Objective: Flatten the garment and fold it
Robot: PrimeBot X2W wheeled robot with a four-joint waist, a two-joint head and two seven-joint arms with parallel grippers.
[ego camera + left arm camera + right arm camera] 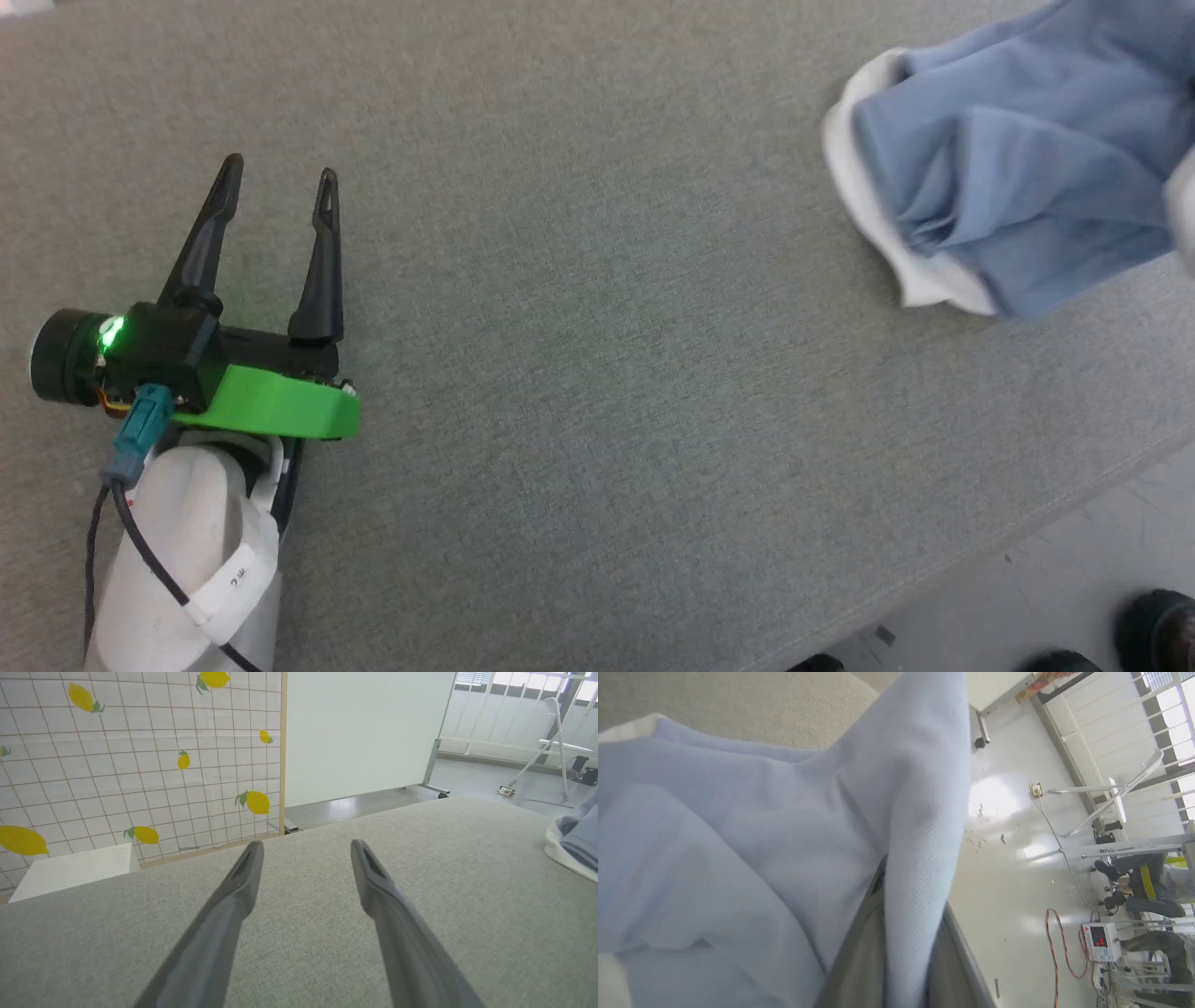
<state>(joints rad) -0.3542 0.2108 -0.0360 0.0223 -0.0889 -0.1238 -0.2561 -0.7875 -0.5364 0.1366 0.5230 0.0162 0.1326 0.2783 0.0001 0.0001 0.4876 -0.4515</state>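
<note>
The garment (pixel 1018 159) is a light-blue knit top with a white edge, bunched up at the far right of the grey table (pixel 597 373). My left gripper (pixel 278 177) rests open at the table's left, far from the cloth and with nothing between its fingers. In the left wrist view its fingers (pixel 243 882) are spread over bare table, and the garment (pixel 577 840) shows at the right edge. My right gripper (pixel 910 896) is shut on a raised fold of the garment (pixel 738 849). The blue cloth drapes between and over its fingers (pixel 859 961), hiding the tips.
The table's front edge runs diagonally at the lower right, with pale floor (pixel 1074 579) and dark shoes (pixel 1158 625) beyond it. A lemon-patterned screen (pixel 140 756) and a white board (pixel 364 732) stand behind the table. Cables, a small meter (pixel 1099 940) and a seated person's legs (pixel 1143 886) are on the floor side.
</note>
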